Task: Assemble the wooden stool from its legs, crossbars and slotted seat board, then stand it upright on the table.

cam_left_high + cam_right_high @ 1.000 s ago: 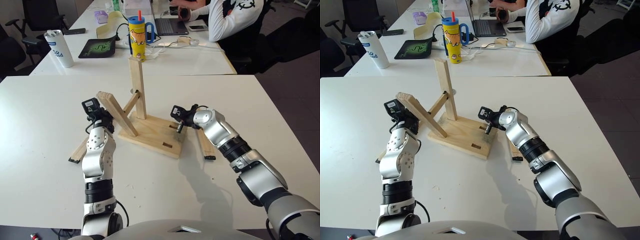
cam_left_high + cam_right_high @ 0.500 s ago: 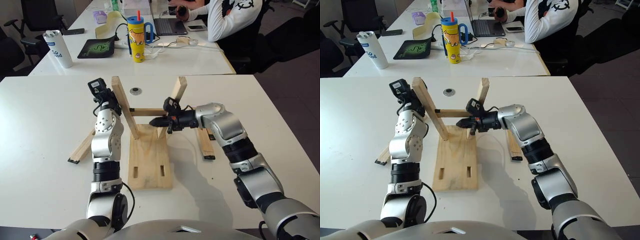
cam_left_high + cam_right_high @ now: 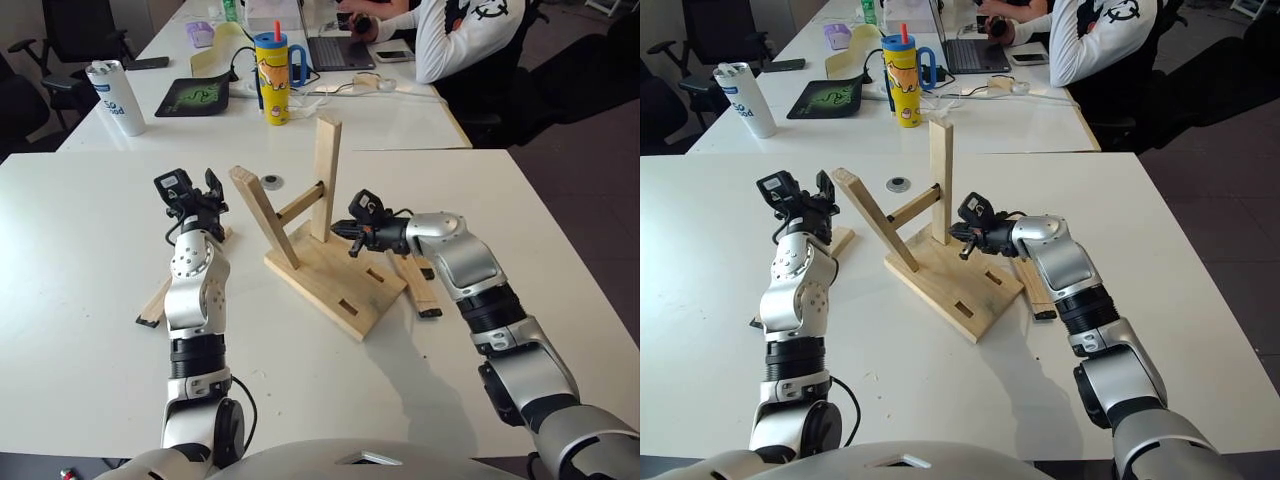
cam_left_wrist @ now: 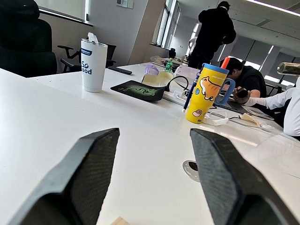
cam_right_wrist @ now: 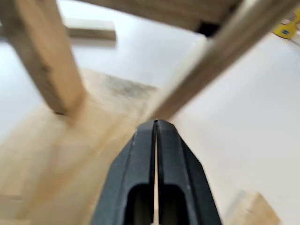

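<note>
On the left of the white table [image 3: 70, 260], the left gripper [image 3: 203, 198] hung with its fingers spread wide and empty. A loose leg [image 3: 158, 297] lay beside its forearm, long axis running away from the robot. In the middle the seat board [image 3: 318, 268] lay flat, with a leaning leg [image 3: 262, 215] and an upright leg [image 3: 326, 175] joined by a crossbar [image 3: 300, 203]; its near slots [image 3: 348, 306] were unfilled. The right gripper [image 3: 352, 228], pressed together on nothing, pointed at the upright leg's base. More loose pieces [image 3: 418, 285] lay under that forearm.
</note>
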